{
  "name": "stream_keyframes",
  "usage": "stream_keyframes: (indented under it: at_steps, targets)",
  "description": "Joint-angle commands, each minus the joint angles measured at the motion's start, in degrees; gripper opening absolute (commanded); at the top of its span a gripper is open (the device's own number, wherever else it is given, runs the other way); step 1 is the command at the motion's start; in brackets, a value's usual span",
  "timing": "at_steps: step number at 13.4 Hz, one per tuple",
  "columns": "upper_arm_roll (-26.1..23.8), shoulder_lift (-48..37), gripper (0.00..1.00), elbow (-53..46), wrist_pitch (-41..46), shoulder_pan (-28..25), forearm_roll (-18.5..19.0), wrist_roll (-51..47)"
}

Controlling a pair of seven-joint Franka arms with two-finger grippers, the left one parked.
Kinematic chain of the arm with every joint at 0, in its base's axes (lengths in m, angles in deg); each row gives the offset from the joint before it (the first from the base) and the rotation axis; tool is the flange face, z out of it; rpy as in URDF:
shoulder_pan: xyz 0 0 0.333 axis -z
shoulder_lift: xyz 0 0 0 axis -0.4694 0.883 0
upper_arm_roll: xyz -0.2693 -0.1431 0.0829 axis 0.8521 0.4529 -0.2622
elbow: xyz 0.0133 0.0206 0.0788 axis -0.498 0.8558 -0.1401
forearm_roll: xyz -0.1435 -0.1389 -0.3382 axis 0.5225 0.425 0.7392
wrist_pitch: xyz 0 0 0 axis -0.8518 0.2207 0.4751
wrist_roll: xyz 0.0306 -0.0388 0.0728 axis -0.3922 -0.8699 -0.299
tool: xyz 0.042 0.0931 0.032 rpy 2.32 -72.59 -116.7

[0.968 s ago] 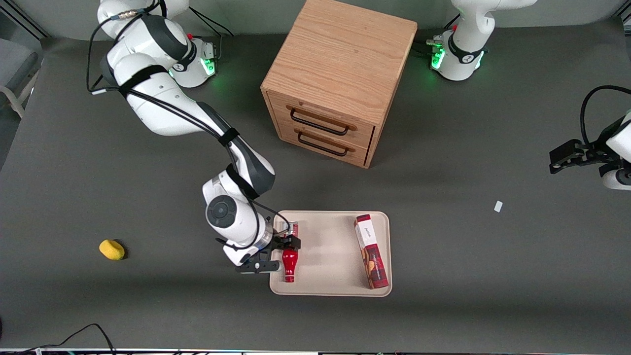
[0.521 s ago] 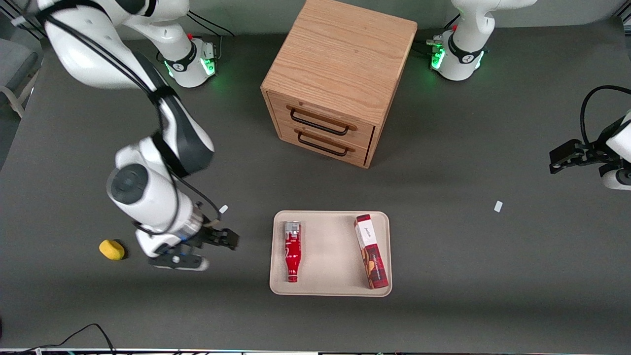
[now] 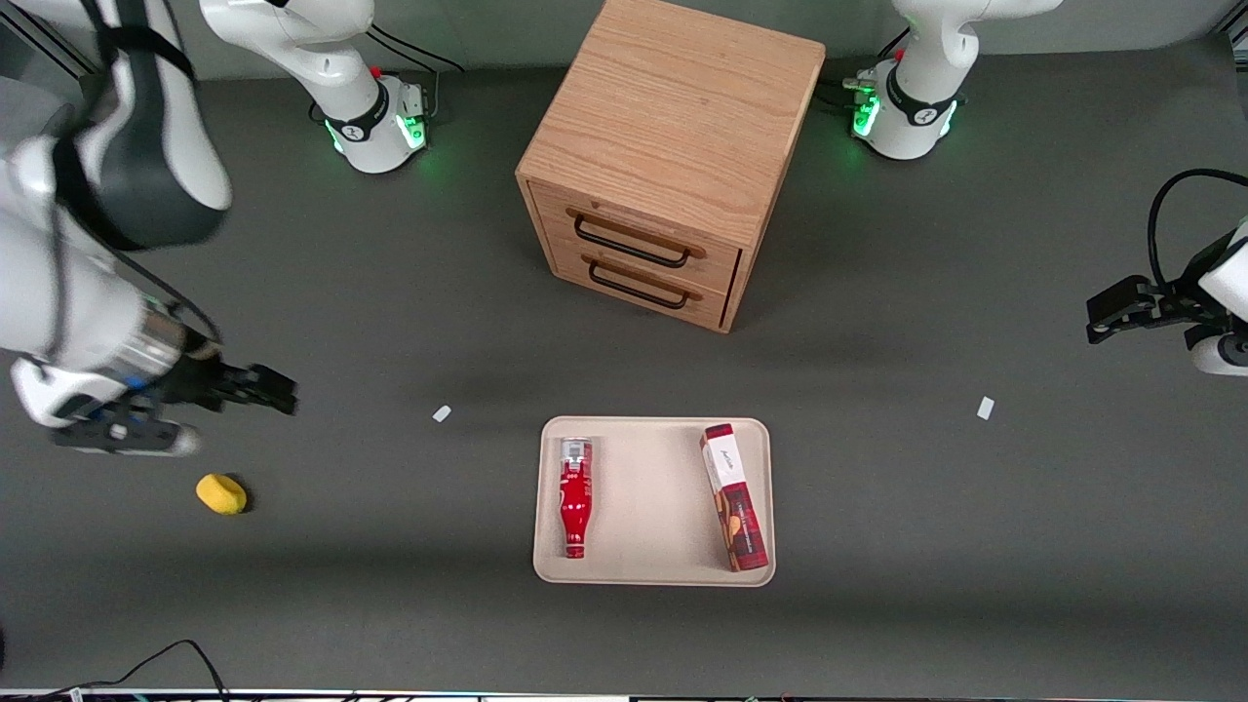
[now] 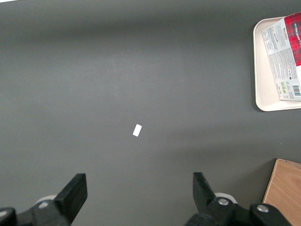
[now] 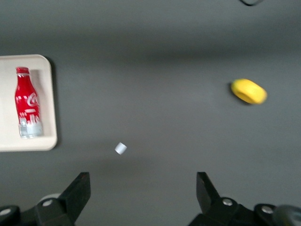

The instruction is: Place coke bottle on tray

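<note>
You are looking at the bottle (image 3: pixel 574 508) lying flat in the tray (image 3: pixel 651 575), along the tray's edge toward the working arm's end, with its red cap pointing at the front camera and its silvery base pointing at the cabinet (image 3: pixel 665 161). The end effector (image 3: pixel 261 388) is hovering well apart from the tray, toward the working arm's end of the worktop (image 3: pixel 877 292), its 2 fingers spread wide and holding nothing.

The front view is giving you the whole wooden cabinet with its 2 black-handled drawers, and the red-and-white box (image 3: pixel 734 497) lying along the tray's other edge. The right wrist view is leaving those out; there you are seeing the glossy bottle (image 5: pixel 27 103), the tray's (image 5: pixel 49 104) rounded cream corner, a small white scrap (image 5: pixel 120 148) and a rounded yellow object (image 5: pixel 249 91) on the matte grey surface. The left wrist view is showing you the box's printed label side (image 4: pixel 283 66).
</note>
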Motion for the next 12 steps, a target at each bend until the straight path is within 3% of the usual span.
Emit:
stream_keyframes:
  at_steps: [1, 5, 12]
  targets:
    - [2.4, -7.6, 1.00, 4.2, 5.4, -0.6, -1.5, 2.1]
    - [3.5, -14.7, 1.00, 7.2, 9.0, -0.7, -1.5, 3.7]
    - [3.2, -14.0, 1.00, 5.5, 7.3, -1.2, -1.1, 2.9]
